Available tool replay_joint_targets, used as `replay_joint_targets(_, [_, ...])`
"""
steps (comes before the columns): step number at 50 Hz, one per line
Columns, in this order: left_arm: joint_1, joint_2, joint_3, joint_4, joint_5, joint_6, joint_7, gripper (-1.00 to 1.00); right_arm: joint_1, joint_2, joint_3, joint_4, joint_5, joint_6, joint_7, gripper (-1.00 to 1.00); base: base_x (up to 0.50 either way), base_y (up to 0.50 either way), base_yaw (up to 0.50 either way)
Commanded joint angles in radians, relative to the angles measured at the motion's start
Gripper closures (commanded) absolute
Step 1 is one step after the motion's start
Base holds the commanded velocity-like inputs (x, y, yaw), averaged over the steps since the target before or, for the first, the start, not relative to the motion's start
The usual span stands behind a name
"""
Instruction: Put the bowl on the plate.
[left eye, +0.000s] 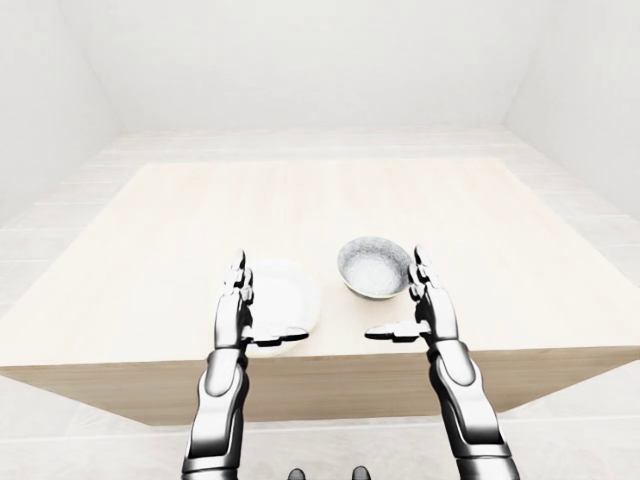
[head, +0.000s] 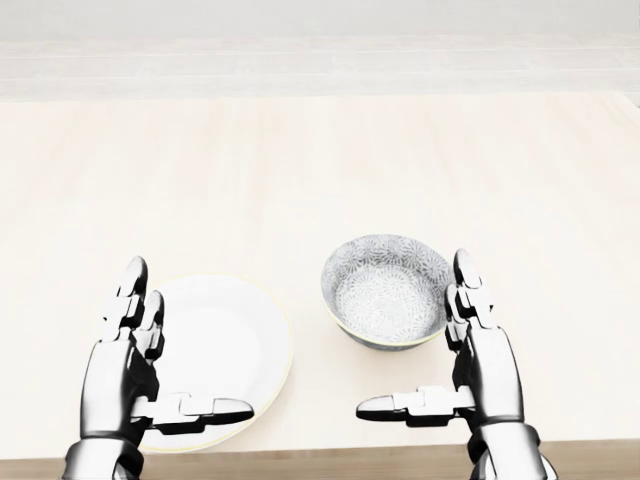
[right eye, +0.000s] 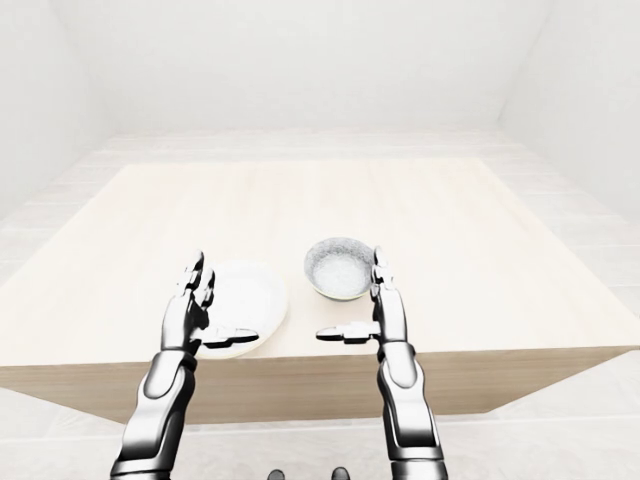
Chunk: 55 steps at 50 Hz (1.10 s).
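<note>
A grey patterned bowl (head: 385, 290) stands upright on the pale wooden table (head: 300, 170), right of centre in the head view. Just to its left lies a flat white plate (head: 225, 340), a small gap apart from it. My left hand (head: 190, 340) is open over the plate's left edge, fingers pointing up the view and thumb stretched across the plate's lower rim. My right hand (head: 413, 335) is open beside the bowl's right side, its fingers (head: 468, 300) close to the rim and its thumb below the bowl. Neither hand holds anything.
The table's near edge (left eye: 320, 365) runs just below both hands in the left-eye view, with pale tiled floor (left eye: 90, 430) beneath it. White walls (left eye: 300, 60) surround the table. Bare wood stretches above the bowl and plate.
</note>
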<state>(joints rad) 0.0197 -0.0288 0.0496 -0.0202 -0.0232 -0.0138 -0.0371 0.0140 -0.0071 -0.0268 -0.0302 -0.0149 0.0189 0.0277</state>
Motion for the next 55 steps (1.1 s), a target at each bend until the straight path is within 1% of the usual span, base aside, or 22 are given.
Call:
replay_joint_targets(1, [-0.029, 0.042, 0.008, -0.032, 0.022, 0.048, -0.032, -1.0, -0.029, -0.006, -0.034, 0.026, -0.003, 0.011, 0.002, -1.0, 0.0, 0.0, 0.0])
replay_joint_targets(3, [-0.021, 0.052, -0.002, -0.043, 0.012, 0.077, -0.054, -1.0, -0.026, -0.01, -0.03, 0.004, 0.003, 0.027, 0.001, -1.0, 0.0, 0.0, 0.0])
replay_joint_targets(4, [-0.021, 0.055, -0.004, -0.041, 0.023, 0.062, -0.048, -1.0, -0.026, -0.016, -0.024, -0.005, -0.009, 0.033, 0.0, -1.0, 0.0, 0.0, 0.0])
replay_joint_targets(5, [-0.022, 0.055, 0.0, -0.047, 0.016, 0.071, -0.048, -1.0, -0.021, -0.017, -0.025, -0.015, -0.009, 0.051, -0.002, -1.0, 0.0, 0.0, 0.0])
replay_joint_targets(6, [-0.022, 0.055, 0.0, -0.047, 0.016, 0.072, -0.047, -1.0, -0.017, -0.015, -0.027, -0.027, 0.002, 0.06, 0.001, -1.0, 0.0, 0.0, 0.0])
replay_joint_targets(7, [-0.022, 0.057, 0.001, -0.056, 0.012, 0.082, -0.05, -1.0, -0.017, -0.015, -0.027, -0.028, 0.003, 0.061, 0.001, -1.0, 0.0, 0.0, 0.0])
replay_joint_targets(8, [-0.024, 0.06, 0.001, -0.063, 0.016, 0.086, -0.049, -1.0, -0.017, -0.014, -0.027, -0.042, 0.012, 0.058, 0.005, -1.0, 0.0, 0.0, 0.0])
replay_joint_targets(9, [-0.026, 0.061, 0.002, -0.071, 0.016, 0.096, -0.049, -1.0, -0.015, -0.015, -0.025, -0.056, 0.011, 0.068, 0.005, -1.0, 0.0, 0.0, 0.0])
replay_joint_targets(10, [-0.029, 0.064, 0.002, -0.087, 0.016, 0.101, -0.05, -1.0, -0.011, -0.016, -0.021, -0.078, 0.011, 0.068, 0.007, -1.0, 0.0, 0.0, 0.0])
replay_joint_targets(21, [-0.051, 0.083, 0.012, -0.212, 0.031, 0.101, -0.069, -1.0, -0.026, -0.029, -0.013, -0.227, -0.005, 0.068, 0.02, -1.0, 0.0, 0.0, 0.0])
replay_joint_targets(29, [-0.052, 0.091, 0.033, -0.275, 0.04, 0.101, -0.082, -1.0, -0.048, -0.035, -0.005, -0.252, -0.03, 0.068, 0.041, -1.0, 0.0, 0.0, 0.0])
replay_joint_targets(45, [-0.051, 0.087, 0.04, -0.279, 0.052, 0.101, -0.09, -1.0, -0.042, -0.029, -0.013, -0.273, -0.041, 0.068, 0.053, -1.0, 0.0, 0.0, 0.0])
replay_joint_targets(55, [-0.053, 0.088, 0.045, -0.267, 0.059, 0.101, -0.092, -1.0, -0.035, -0.025, -0.016, -0.275, -0.04, 0.068, 0.054, -1.0, 0.1, 0.26, 0.0])
